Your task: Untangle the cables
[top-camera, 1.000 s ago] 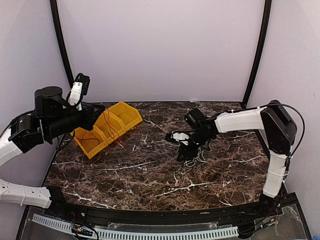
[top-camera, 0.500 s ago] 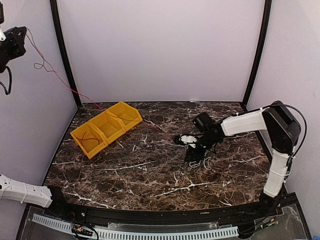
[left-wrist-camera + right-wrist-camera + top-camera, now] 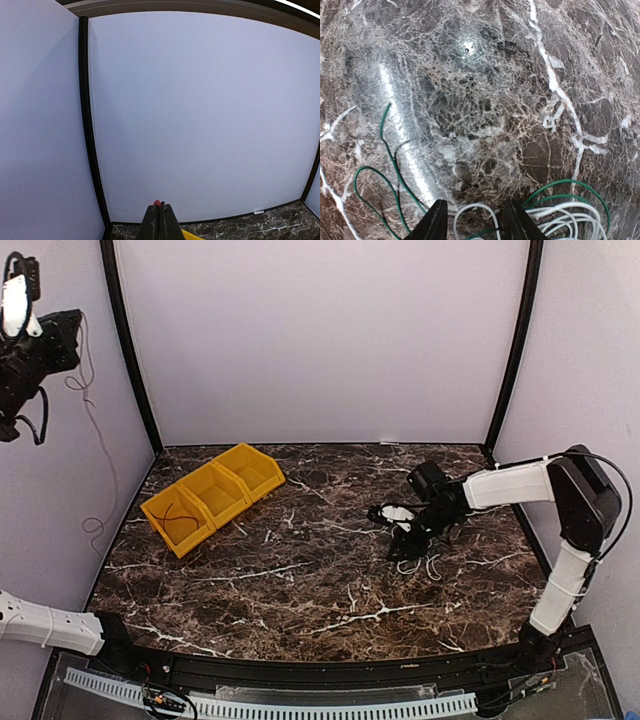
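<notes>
1. The left fingers (image 3: 159, 215) are pressed flat together, with the tip of the red cable (image 3: 156, 203) poking out just past their tips.
2. In the overhead view these fingers are raised high beside the left wall. The red cable is a hair-thin, limp line that drops almost straight down from them, so its long axis is near vertical. It has a small kink just below the fingers and a loose curl at its low end.
3. The right fingers (image 3: 436, 222) are spread apart, low over the worktop (image 3: 485, 115), and clamp nothing.
4. The white cable (image 3: 475, 212) arches in a narrow loop in the gap between the right fingers. The rest of it bunches into several flat overlapping loops just outside one finger, so its long axis runs crosswise to the fingers.
5. A thin green cable (image 3: 372, 175) bends in slack arcs outside the other finger and runs forward, away from the fingertips. A second green arc curves over the white bunch.
6. The worktop is glossy dark-brown marble with white veins and a bright glare patch ahead of the right fingers.
7. A yellow plastic bin (image 3: 250, 462) with three compartments lies diagonally, well apart from both sets of fingers. A dark cable (image 3: 176, 515) curls in its end compartment, the one farthest from the right fingers.
</notes>
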You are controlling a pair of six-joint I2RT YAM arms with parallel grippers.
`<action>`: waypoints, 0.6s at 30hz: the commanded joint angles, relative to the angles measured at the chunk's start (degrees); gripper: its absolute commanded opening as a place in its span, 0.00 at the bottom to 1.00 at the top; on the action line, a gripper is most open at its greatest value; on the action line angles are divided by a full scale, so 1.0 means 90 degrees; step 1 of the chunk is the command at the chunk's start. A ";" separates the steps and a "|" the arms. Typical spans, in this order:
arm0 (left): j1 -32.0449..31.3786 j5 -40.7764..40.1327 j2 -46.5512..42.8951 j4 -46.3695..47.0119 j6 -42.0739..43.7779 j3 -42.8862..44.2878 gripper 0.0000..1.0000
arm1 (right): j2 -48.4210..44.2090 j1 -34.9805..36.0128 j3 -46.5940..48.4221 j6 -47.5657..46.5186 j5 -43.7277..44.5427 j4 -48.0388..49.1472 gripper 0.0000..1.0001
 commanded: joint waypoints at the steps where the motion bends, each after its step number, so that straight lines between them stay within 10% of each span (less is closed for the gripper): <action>1: 0.0011 0.0611 0.0143 -0.0710 -0.0892 -0.0544 0.00 | -0.0686 -0.0010 0.0263 0.0056 -0.0327 -0.0525 0.43; 18: 0.0017 0.2556 -0.0272 -0.0720 -0.2412 -0.2952 0.00 | -0.2182 -0.0021 0.0233 0.0283 -0.0910 -0.0419 0.55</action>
